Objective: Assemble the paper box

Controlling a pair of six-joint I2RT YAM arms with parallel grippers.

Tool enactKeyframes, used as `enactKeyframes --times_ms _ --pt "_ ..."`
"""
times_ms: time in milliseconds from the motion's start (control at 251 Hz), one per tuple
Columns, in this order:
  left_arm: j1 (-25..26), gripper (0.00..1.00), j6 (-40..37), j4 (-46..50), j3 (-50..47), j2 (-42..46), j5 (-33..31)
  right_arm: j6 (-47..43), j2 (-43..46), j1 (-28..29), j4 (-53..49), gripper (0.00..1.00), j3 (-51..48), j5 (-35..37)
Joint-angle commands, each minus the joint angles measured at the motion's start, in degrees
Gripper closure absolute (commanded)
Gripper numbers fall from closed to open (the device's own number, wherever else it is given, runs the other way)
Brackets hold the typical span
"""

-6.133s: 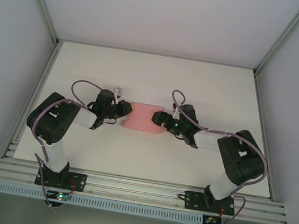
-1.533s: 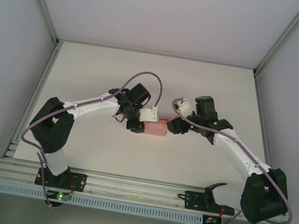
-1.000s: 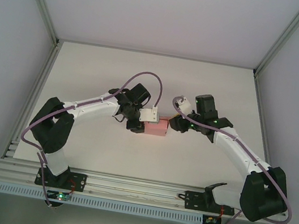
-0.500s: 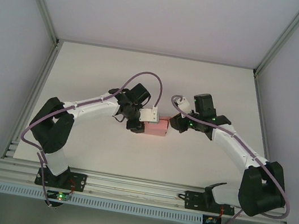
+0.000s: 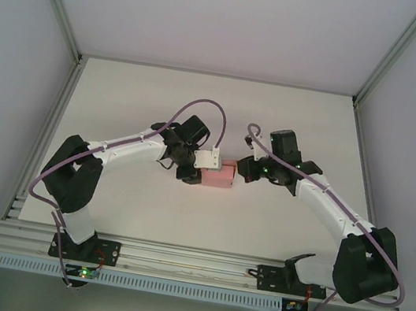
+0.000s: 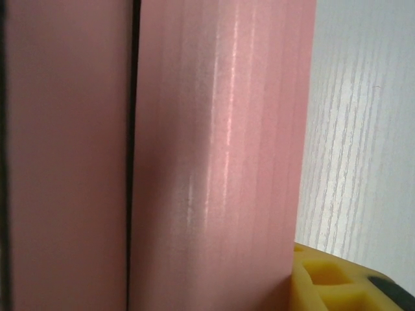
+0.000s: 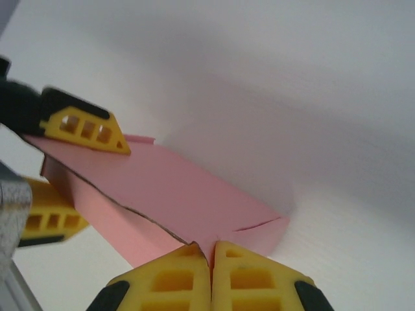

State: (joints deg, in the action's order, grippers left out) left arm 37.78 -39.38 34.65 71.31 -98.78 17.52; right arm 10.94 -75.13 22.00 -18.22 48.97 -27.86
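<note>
Pink thin-card paper box (image 5: 219,176): likely light, crushable; grip ends gently. Clamped by left pincer (image 5: 203,167); right pincer (image 7: 211,262) closed against it.

The paper box (image 5: 218,176) sits mid-frame above the surface (image 5: 278,119). The left pincer (image 5: 205,166) straddles its left end, one finger above and one below. The right pincer (image 5: 242,169) touches its right end.
</note>
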Motion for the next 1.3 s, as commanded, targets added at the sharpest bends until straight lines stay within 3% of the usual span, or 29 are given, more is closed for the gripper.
enactKeyframes --times_ms 0,259,579,762,990,1137,1297 --pt "0.8 0.56 0.3 2.1 1.4 -1.9 -1.8 15.3 3.8 1.2 9.5 1.00 -1.1 -5.5" --pt "1.2 0.56 0.3 1.7 2.0 -2.6 -1.8 28.1 1.8 1.7 16.4 1.00 -4.8 -4.0" --pt "1.3 0.56 0.2 1.3 2.0 -3.0 -1.8 34.1 0.2 2.9 22.9 1.00 -7.4 -3.1" --pt "1.3 0.56 0.0 0.9 2.0 -3.3 -1.7 25.8 1.8 5.6 21.2 1.00 -8.6 4.6" --pt "1.2 0.56 0.3 0.2 1.8 -3.9 -1.7 12.4 3.4 9.1 26.7 1.00 -15.8 14.9" --pt "1.2 0.55 1.1 -0.4 2.0 -4.5 -1.5 10.6 2.6 10.2 35.8 1.00 -21.1 15.4" --pt "1.2 0.53 3.9 -2.1 1.8 -4.1 -0.4 6.5 1.8 13.8 39.8 1.00 -23.6 22.5"
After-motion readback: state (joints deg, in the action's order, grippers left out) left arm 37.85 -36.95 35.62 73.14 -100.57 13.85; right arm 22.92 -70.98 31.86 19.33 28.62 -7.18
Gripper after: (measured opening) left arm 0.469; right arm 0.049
